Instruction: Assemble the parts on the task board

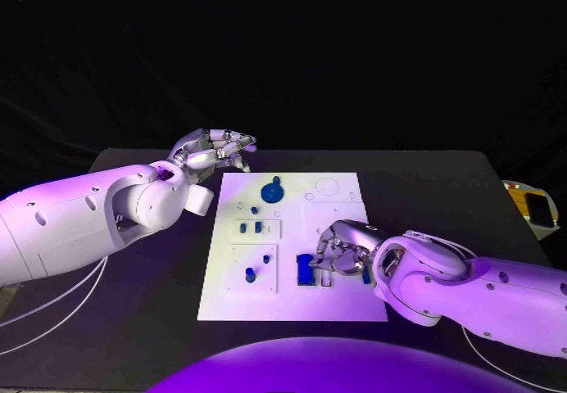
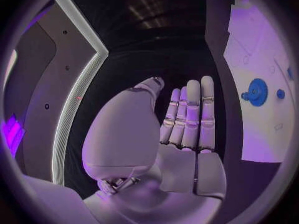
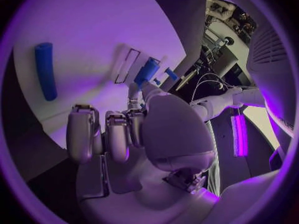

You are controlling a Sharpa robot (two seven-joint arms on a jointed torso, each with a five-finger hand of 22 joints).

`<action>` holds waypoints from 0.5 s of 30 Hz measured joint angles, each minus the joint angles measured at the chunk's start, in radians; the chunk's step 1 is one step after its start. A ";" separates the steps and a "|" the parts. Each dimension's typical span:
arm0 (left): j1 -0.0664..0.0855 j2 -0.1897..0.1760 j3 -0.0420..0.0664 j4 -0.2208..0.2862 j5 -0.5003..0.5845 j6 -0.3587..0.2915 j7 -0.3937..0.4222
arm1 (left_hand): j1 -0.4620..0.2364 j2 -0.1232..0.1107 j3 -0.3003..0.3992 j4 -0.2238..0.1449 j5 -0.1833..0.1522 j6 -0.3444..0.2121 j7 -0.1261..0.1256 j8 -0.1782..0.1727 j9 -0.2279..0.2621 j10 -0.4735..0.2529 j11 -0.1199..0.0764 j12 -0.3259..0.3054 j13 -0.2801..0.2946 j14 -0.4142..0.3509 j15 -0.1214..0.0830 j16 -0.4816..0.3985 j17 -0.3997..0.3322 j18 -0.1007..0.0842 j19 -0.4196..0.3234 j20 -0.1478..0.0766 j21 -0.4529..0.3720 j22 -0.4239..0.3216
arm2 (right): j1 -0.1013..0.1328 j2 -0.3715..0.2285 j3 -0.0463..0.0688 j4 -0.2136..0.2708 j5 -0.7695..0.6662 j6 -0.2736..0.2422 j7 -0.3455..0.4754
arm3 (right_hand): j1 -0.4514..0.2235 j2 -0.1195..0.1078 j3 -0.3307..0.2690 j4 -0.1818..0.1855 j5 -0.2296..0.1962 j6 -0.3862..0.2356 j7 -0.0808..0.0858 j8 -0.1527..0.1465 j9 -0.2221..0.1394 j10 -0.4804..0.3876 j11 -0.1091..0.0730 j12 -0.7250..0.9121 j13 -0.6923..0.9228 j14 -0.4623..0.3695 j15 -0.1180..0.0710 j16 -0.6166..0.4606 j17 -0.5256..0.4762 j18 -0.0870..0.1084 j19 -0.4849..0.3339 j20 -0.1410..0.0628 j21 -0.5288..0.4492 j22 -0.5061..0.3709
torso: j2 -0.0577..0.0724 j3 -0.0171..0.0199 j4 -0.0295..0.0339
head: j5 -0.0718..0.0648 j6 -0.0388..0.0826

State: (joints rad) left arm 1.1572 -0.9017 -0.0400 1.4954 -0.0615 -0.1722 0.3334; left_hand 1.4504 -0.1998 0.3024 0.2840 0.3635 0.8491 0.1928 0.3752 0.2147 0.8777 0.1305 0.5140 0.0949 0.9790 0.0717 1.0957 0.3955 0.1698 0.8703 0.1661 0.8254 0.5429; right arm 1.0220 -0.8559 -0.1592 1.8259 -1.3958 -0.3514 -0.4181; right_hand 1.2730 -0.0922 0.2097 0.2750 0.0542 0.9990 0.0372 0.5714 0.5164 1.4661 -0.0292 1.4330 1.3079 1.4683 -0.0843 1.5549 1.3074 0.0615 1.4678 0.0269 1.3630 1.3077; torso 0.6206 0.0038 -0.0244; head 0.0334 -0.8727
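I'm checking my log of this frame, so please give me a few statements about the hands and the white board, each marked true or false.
1. The silver left hand hovers beyond the far-left corner of the white task board. True.
2. The left hand holds a blue part. False: its fingers are apart and hold nothing.
3. The silver right hand is over the board. True.
4. The round blue gear lies on the black table. False: it sits on the board.

A black table (image 1: 142,311), a yellow object (image 1: 534,207) just beyond its edge.
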 measured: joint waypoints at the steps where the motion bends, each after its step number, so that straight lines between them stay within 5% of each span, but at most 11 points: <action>1: 0.000 0.000 0.000 0.000 0.000 0.000 0.000 | 0.000 0.000 0.000 0.000 0.000 0.000 0.000 0.000 0.000 0.000 0.000 0.000 0.000 0.000 0.000 0.000 0.000 0.000 0.000 0.000 0.000 0.000 | 0.000 -0.006 0.000 0.005 0.003 -0.004 0.000 | -0.004 -0.002 0.000 0.002 0.000 0.000 0.000 0.000 0.000 0.000 0.000 0.000 0.000 0.000 0.000 0.000 0.000 0.000 0.000 0.000 -0.003 0.000 | 0.000 -0.0001 -0.0001 | 0.000 0.000; 15: 0.000 -0.004 0.000 0.001 0.000 0.000 -0.001 | 0.003 0.003 0.000 0.000 0.000 0.000 0.000 0.000 0.000 0.000 0.000 0.000 0.000 0.000 0.000 0.000 0.000 0.000 0.000 0.000 0.000 0.000 | 0.021 -0.132 0.005 0.043 0.053 -0.066 0.014 | -0.031 -0.029 -0.010 0.009 0.000 -0.033 0.022 -0.022 0.004 -0.002 0.009 -0.020 0.000 -0.001 0.001 0.000 0.000 0.000 0.000 0.000 -0.023 0.000 | -0.002 -0.0012 -0.0012 | -0.009 0.000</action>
State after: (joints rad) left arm 1.1571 -0.9058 -0.0401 1.4962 -0.0615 -0.1718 0.3329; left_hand 1.4536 -0.1967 0.3024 0.2840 0.3635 0.8491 0.1928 0.3752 0.2147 0.8777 0.1305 0.5140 0.0949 0.9791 0.0717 1.0957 0.3955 0.1699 0.8703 0.1661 0.8254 0.5427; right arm 1.0432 -0.9879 -0.1544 1.8694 -1.3432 -0.4174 -0.4041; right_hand 1.2420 -0.1213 0.2000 0.2842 0.0541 0.9659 0.0591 0.5492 0.5199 1.4643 -0.0201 1.4134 1.3076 1.4676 -0.0835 1.5549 1.3074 0.0615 1.4678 0.0270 1.3398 1.3075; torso 0.6191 0.0026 -0.0255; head 0.0246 -0.8727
